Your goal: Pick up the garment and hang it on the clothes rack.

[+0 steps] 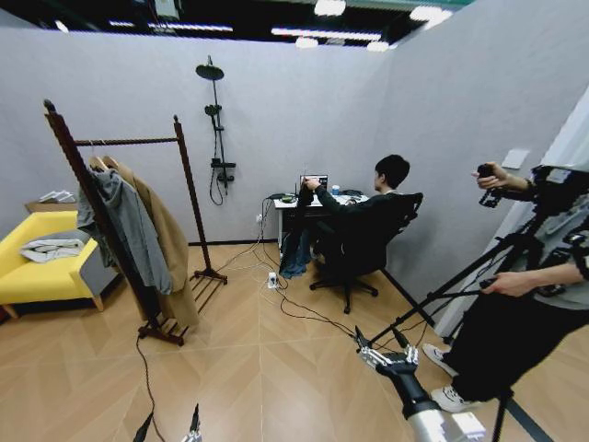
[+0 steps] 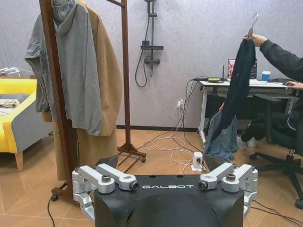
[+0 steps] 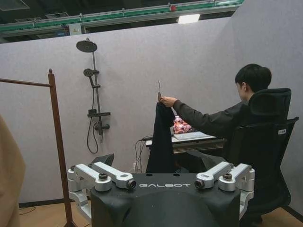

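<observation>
Black and long, the garment (image 2: 235,90) hangs from a seated person's hand (image 3: 166,101) by the desk (image 2: 236,85), far from my arms. I see the clothes rack (image 1: 106,216) on my left with a grey jacket (image 2: 78,66) and tan coat (image 2: 108,80). My left gripper (image 2: 165,177) and right gripper (image 3: 161,175) both sit wide open, holding nothing.

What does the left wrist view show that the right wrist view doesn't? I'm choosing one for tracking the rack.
Left wrist alone: the grey hooded jacket hanging on the clothes rack, and the yellow sofa. Right wrist alone: the seated person's head. Both share: the garment held up by a person's hand, the wall shower and the desk.
</observation>
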